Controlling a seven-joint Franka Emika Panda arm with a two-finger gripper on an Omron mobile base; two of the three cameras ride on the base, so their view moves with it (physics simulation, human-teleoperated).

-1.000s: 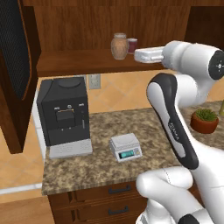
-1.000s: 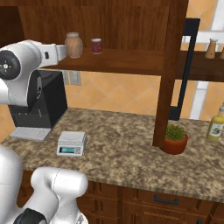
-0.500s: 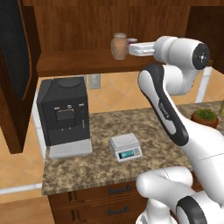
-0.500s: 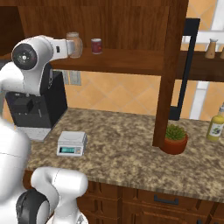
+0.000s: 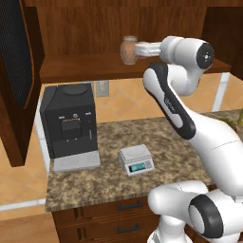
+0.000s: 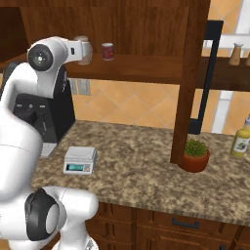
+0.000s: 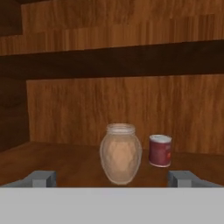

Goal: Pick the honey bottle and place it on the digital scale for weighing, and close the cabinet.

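Observation:
The honey bottle [image 7: 120, 153], a rounded tan jar with a pale lid, stands on the cabinet's shelf [image 5: 80, 66]. My gripper [image 7: 113, 179] is open, and its two fingertips [image 7: 43, 178] stand wide apart just short of the jar, one on each side. From the left base view the hand reaches in from the right, with the gripper [image 5: 135, 50] right against the honey bottle [image 5: 127, 49]. The hand partly covers the honey bottle [image 6: 84, 49] in the right base view. The cabinet's doors [image 5: 19, 76] [image 6: 191, 83] hang open. The grey digital scale [image 5: 136, 159] [image 6: 79, 159] sits bare on the counter.
A dark red can [image 7: 160, 150] [image 6: 108, 51] stands on the shelf close to the right of the jar. A black coffee machine [image 5: 70, 126] is left of the scale. A potted plant [image 6: 195, 155] and a yellow bottle [image 6: 240, 141] stand on the counter's right.
The arm has reached forward, in toward the shelf, bringing the hand up to the honey bottle. The jar and the can have not moved.

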